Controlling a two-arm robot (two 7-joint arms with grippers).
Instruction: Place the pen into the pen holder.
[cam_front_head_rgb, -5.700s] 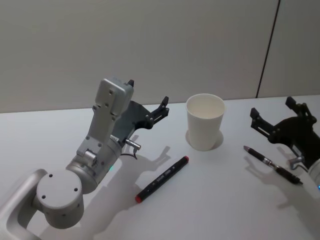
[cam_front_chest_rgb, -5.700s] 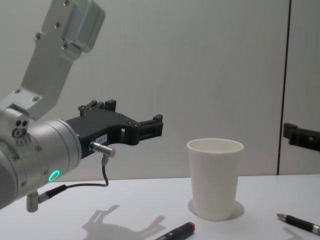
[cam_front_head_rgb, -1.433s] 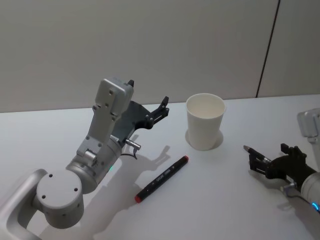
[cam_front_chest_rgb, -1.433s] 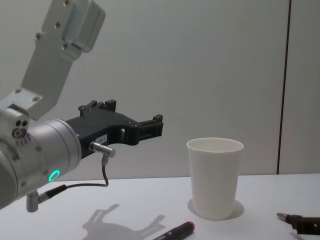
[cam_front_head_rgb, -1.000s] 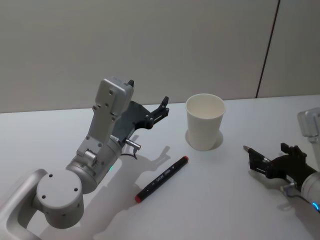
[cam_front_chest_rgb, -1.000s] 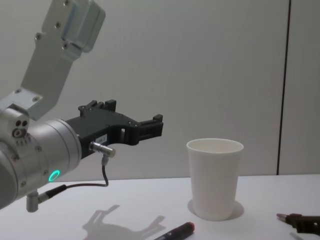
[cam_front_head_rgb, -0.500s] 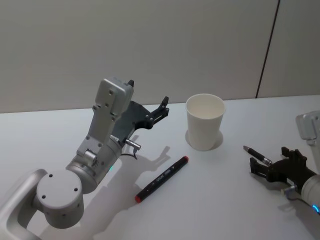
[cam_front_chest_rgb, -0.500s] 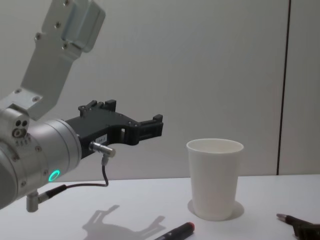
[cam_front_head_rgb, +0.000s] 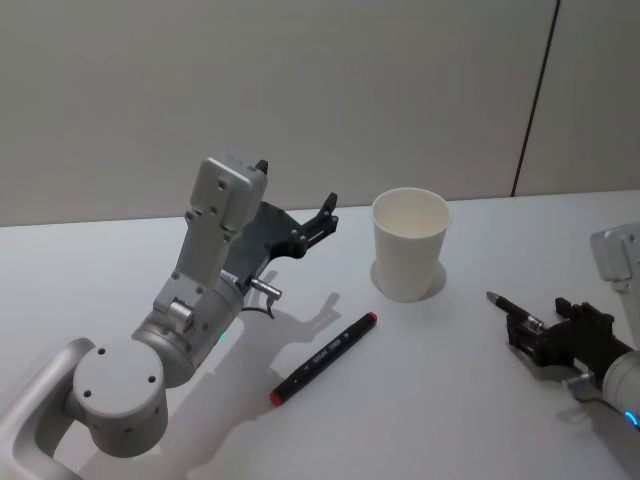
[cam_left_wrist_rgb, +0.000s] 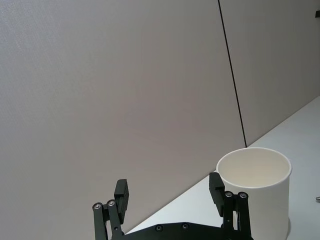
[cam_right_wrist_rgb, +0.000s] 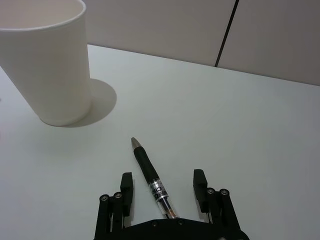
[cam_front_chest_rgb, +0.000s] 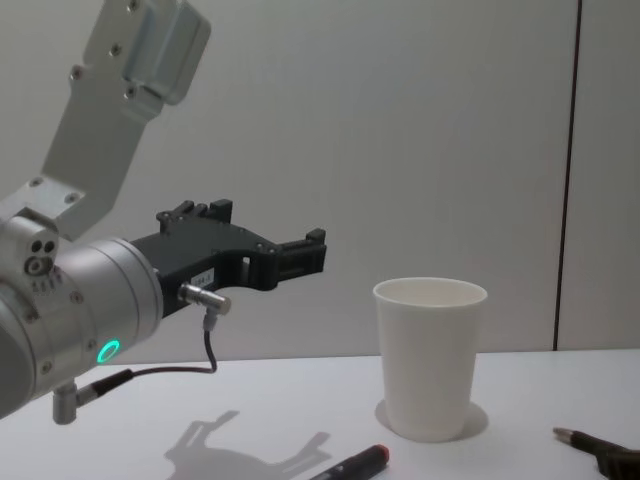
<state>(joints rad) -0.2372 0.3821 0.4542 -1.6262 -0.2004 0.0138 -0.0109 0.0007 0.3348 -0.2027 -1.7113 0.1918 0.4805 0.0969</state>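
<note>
I'm holding my right pincer (cam_front_head_rgb: 540, 322) low over the table (cam_front_head_rgb: 440, 400), jaws spread apart and straddling the pen (cam_right_wrist_rgb: 150, 176). The pen is lying flat, well to the right of the pen holder (cam_front_head_rgb: 410, 245). My left pincer (cam_front_head_rgb: 297, 187) is hovering open, left of the holder.

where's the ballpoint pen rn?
The ballpoint pen lies flat on the table on the robot's right, right of the white cup, its rear end between the open fingers of the right gripper.
</note>
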